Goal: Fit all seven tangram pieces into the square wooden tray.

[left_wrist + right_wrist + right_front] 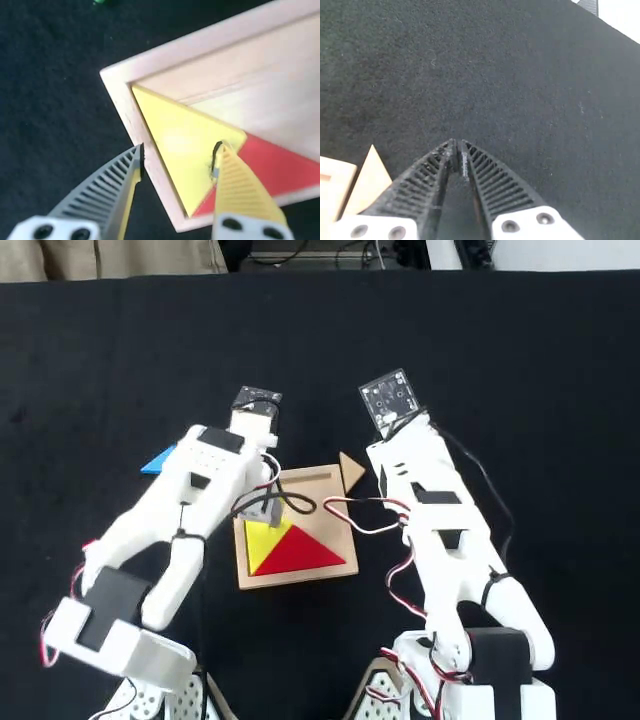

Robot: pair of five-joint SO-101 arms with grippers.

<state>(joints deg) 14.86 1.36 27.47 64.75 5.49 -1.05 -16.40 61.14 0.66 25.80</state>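
Seating the yellow triangle (180, 127) in the square wooden tray (120, 97) seems the step: the left gripper (178, 149) stands open, astride its rim. The right gripper (456, 149), closed and empty, should next take the tan triangle (367, 181) beside it.

No text, number, label or sign can be read, neither on the wooden tray (298, 578) nor on the yellow piece (262, 540) and red piece (303, 552) lying in it.
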